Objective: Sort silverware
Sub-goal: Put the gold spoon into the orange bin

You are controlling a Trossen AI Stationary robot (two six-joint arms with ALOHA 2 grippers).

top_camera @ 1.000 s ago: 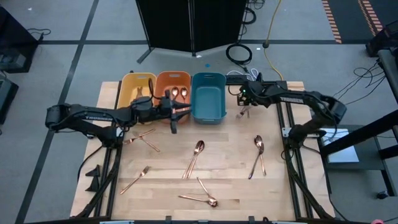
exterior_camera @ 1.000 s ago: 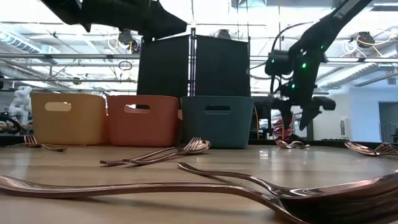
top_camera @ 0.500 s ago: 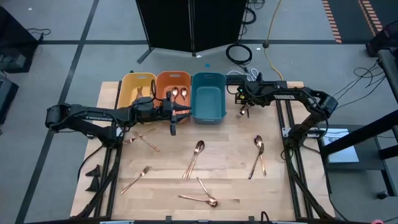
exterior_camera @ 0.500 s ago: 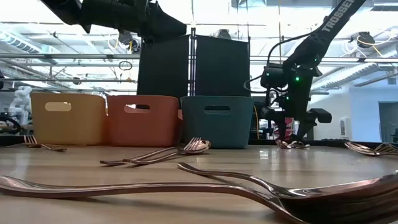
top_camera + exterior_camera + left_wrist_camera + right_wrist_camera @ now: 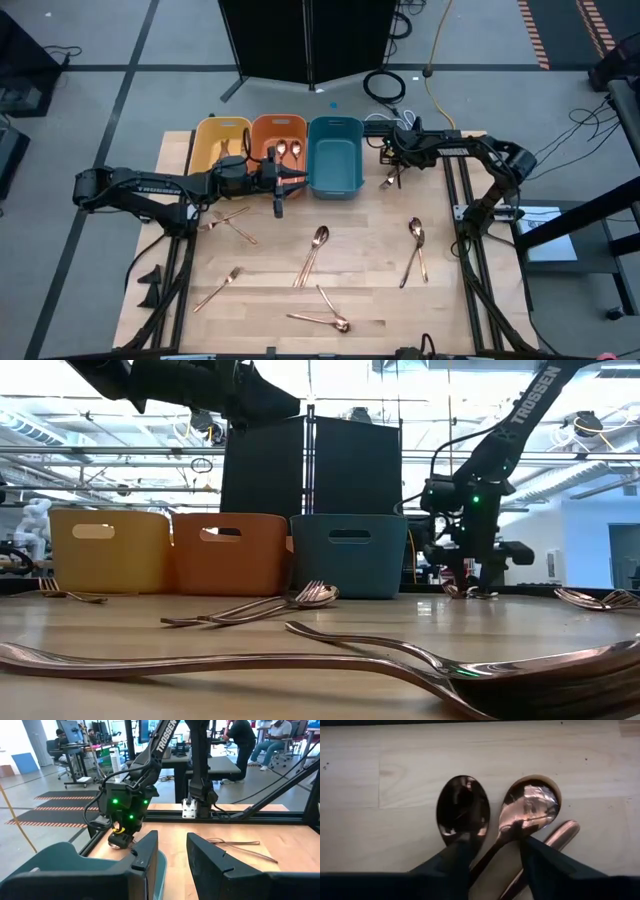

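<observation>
My right gripper [image 5: 390,170] hangs low over a small pile of copper silverware [image 5: 390,181] just right of the teal bin [image 5: 334,172]. In the right wrist view it [image 5: 495,846] is open, pointing down, with its fingers on either side of a spoon's neck [image 5: 496,851]. Beside that spoon lies a second spoon [image 5: 463,810] and a handle end [image 5: 565,828]. My left gripper [image 5: 172,851] is open and empty, held above the edge between the orange bin [image 5: 279,140] and the teal bin. More spoons and forks lie flat on the table. My right gripper comes from above, and its open fingers [image 5: 540,862] straddle the neck of the shiny spoon just below its bowl [image 5: 530,805]. The spoon lies flat on the table. Whether the fingers touch it, I cannot tell.
The yellow bin [image 5: 222,140], orange bin and teal bin stand in a row at the table's far edge; two spoons [image 5: 288,150] lie in the orange one. Loose pieces lie at mid-table [image 5: 315,250], right [image 5: 416,245], left [image 5: 232,225] and near the near edge [image 5: 322,318].
My right gripper has come down toward the pile of silverware beside the teal bin and shifted slightly toward the bin. It now stands just above the tabletop. My left arm has kept still.
</observation>
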